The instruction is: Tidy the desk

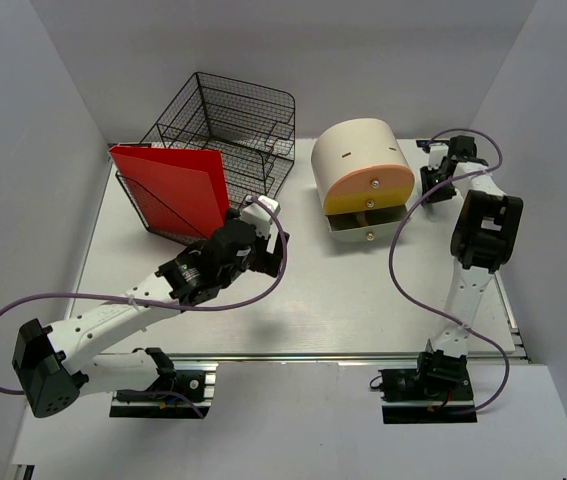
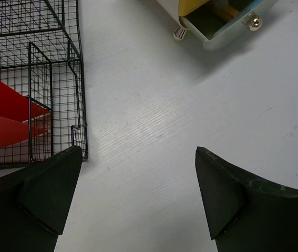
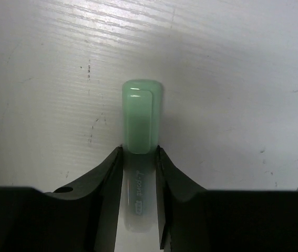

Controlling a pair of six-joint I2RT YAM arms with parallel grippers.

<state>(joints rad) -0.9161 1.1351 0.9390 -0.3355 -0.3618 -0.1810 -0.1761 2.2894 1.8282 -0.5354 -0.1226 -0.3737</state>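
I list, as seen from my station: one black wire mesh tray (image 1: 238,120) with a red folder (image 1: 173,190) standing in it, one round beige drawer unit (image 1: 355,160), lowest drawer pulled out, and one pale green marker (image 3: 142,113) lying flat.

left arm (image 1: 113,322) reaching 1 o'clock | left claw (image 2: 137,157) wide open | right arm (image 1: 471,262) extended 12 o'clock | right claw (image 3: 139,150) pinching green marker (image 3: 142,110)

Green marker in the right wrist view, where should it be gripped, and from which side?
Across the barrel just behind the cap, from straight above: the green marker lies flat on the desk, slim and straight-sided, with both long sides free. The right gripper straddles it there.
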